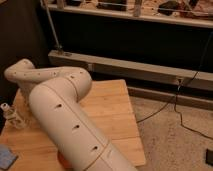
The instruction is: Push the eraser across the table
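The gripper is hidden behind the robot's own arm [70, 125], somewhere over the left half of the table [112, 102], so whether it is released or clenched cannot be told. The eraser shows nowhere on the uncovered wood. A clear bottle [12, 117] stands near the left edge, a light-blue pad [6, 157] lies at the front-left corner, and an orange sliver [62, 159] peeks out under the arm.
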Controlling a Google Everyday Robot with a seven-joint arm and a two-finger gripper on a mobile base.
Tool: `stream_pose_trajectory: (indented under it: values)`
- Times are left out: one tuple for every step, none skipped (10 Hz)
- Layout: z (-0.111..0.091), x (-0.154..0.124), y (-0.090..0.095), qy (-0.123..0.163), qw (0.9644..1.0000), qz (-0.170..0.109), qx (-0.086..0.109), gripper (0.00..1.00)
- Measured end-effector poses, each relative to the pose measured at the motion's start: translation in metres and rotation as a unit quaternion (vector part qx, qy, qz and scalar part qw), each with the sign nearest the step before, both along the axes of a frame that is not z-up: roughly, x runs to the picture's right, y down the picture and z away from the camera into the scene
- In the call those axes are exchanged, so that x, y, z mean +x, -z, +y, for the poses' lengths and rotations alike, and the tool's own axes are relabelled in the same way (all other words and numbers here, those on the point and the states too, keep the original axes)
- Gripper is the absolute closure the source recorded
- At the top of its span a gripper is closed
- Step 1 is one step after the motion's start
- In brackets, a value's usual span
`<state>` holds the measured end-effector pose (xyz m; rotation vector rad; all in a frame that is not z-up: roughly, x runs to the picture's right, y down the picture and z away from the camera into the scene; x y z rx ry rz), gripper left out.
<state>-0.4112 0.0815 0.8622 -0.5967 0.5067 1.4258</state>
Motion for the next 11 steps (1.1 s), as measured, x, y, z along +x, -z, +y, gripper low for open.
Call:
stream_pose_trajectory:
  values:
    - [0.001, 0.001, 0.0, 0.003, 1.0, 0.004, 0.001, 0.43]
    - [0.002, 0.001, 0.001, 0.005, 1.0, 0.007, 0.001, 0.53]
    - [0.003, 0.001, 0.001, 0.006, 0.9999, 0.008, 0.001, 0.61]
    - [0.005, 0.001, 0.0, 0.009, 0.9999, 0.01, 0.0, 0.66]
    - [0.006, 0.0, -0.003, 0.01, 0.9999, 0.012, -0.001, 0.66]
    - [0.006, 0.0, -0.006, 0.01, 0.9999, 0.013, -0.001, 0.66]
    - [0.004, 0.001, -0.011, 0.009, 0.9998, 0.016, 0.0, 0.66]
    - [0.001, 0.003, -0.016, 0.007, 0.9998, 0.019, 0.001, 0.66]
    - [-0.003, 0.005, -0.023, 0.006, 0.9997, 0.023, 0.001, 0.66]
    - [-0.006, 0.008, -0.031, 0.004, 0.9996, 0.028, 0.001, 0.66]
    - [-0.008, 0.01, -0.036, 0.002, 0.9995, 0.031, 0.0, 0.66]
